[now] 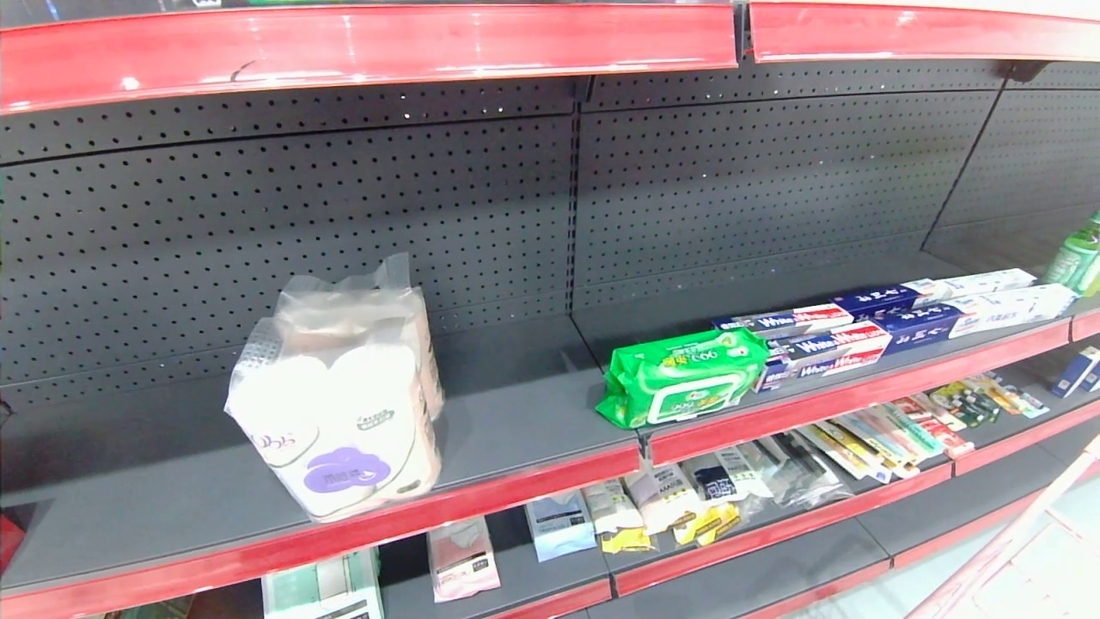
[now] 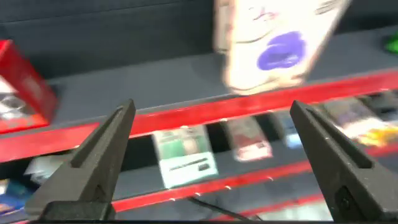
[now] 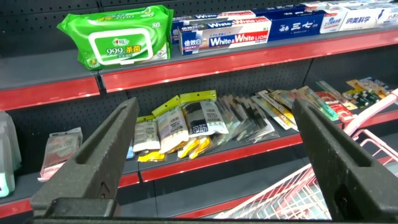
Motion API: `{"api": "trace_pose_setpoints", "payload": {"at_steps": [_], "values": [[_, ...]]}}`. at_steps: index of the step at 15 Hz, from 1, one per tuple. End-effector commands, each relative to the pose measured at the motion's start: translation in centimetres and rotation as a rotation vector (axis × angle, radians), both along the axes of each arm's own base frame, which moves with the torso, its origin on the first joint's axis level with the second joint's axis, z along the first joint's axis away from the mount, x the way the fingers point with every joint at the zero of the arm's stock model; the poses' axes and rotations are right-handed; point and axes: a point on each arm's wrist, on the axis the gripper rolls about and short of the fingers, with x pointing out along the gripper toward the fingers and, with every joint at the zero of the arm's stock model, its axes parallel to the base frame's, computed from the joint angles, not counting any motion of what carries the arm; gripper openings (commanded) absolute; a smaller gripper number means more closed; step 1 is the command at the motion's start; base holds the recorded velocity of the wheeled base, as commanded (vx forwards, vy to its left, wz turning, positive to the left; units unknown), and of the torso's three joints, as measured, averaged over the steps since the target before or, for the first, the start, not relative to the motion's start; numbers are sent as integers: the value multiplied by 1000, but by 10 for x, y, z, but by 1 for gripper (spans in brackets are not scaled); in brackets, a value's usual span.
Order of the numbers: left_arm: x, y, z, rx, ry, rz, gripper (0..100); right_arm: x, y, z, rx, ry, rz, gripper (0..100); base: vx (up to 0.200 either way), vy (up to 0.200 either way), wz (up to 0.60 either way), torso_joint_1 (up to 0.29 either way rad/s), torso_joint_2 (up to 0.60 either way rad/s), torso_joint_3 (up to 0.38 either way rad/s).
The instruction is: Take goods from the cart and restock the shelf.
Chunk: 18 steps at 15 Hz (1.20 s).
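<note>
My left gripper [image 2: 211,107] is spread wide and carries nothing. Its two fingers [image 2: 99,155] are dark, matte wedges, broad where they leave the wrist and narrowing to slim tips. The tips are well apart, one on either side of the wrist camera's line of sight. The jaws touch nothing.

My right gripper [image 3: 214,102] is posed much the same. Its fingers [image 3: 339,168] are splayed to a wide gap, with a rough black surface and blunt, narrow tips, and it too is empty. Both wrists point forward, each pair of fingers lying side by side rather than one above the other.
</note>
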Motion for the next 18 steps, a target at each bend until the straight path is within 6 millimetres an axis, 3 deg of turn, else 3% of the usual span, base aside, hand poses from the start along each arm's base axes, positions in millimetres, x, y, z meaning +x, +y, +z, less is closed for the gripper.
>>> {"api": "trace_pose_setpoints", "payload": {"at_steps": [1, 3, 8, 15, 16, 18], "values": [[0, -3, -14, 0, -18, -89, 100, 0, 0, 0, 0, 1, 0, 100, 0, 0, 0, 0, 0, 0], [-3, -7, -17, -49, -79, -177, 100, 0, 0, 0, 0, 1, 0, 100, 0, 0, 0, 0, 0, 0], [-3, -4, -16, -46, -93, -61, 100, 0, 0, 0, -2, 1, 1, 100, 0, 0, 0, 0, 0, 0], [3, -2, -13, -113, 29, -525, 100, 0, 0, 0, -3, 1, 3, 100, 0, 0, 0, 0, 0, 0], [2, -1, -13, -104, 20, -530, 100, 0, 0, 0, -3, 0, 1, 100, 0, 0, 0, 0, 0, 0], [3, 4, -16, -32, -13, -253, 100, 0, 0, 0, -3, 1, 3, 100, 0, 0, 0, 0, 0, 0]]}}
